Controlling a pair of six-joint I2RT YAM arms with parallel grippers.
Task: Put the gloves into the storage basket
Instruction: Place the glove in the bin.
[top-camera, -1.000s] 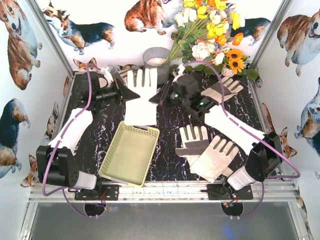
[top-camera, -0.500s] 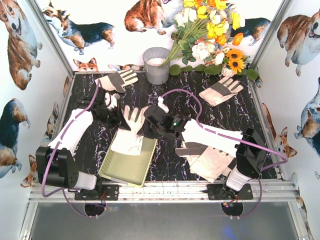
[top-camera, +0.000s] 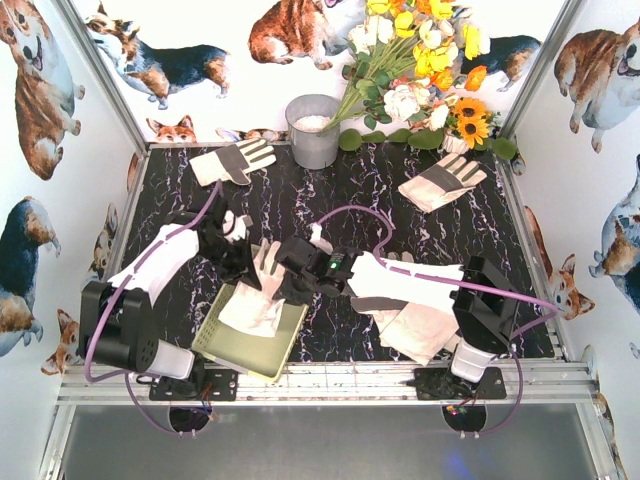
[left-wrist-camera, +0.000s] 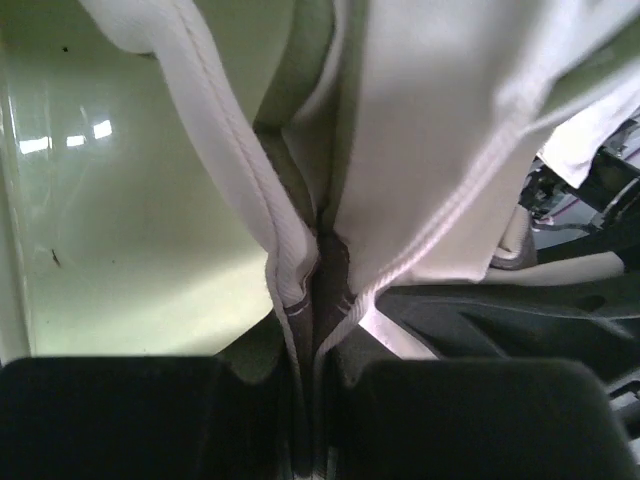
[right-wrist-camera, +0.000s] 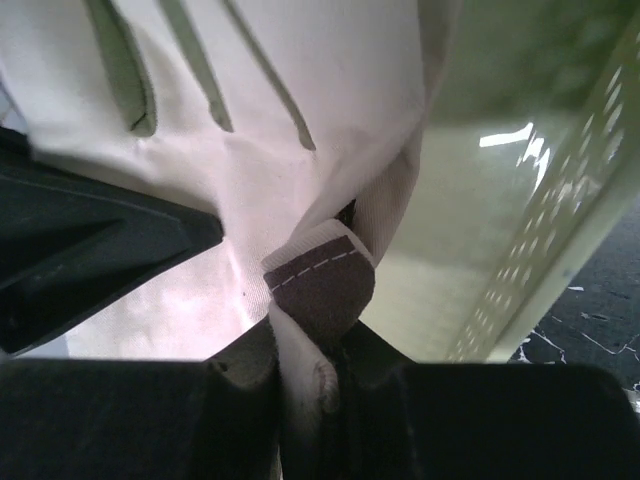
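Top external view shows your left claw (top-camera: 248, 274) and right claw (top-camera: 284, 284) both clenched on one glove (top-camera: 250, 310), stretched between them, with the basket (top-camera: 240, 356) just beneath. Placing step, I judge; next you must release both and rise clear.

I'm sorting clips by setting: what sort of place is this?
Likely a staged robot test cell, not a home: a black marble-patterned tabletop edged by a silver aluminium rail, white walls printed with cartoon corgis, and a bouquet of yellow, white and orange flowers.
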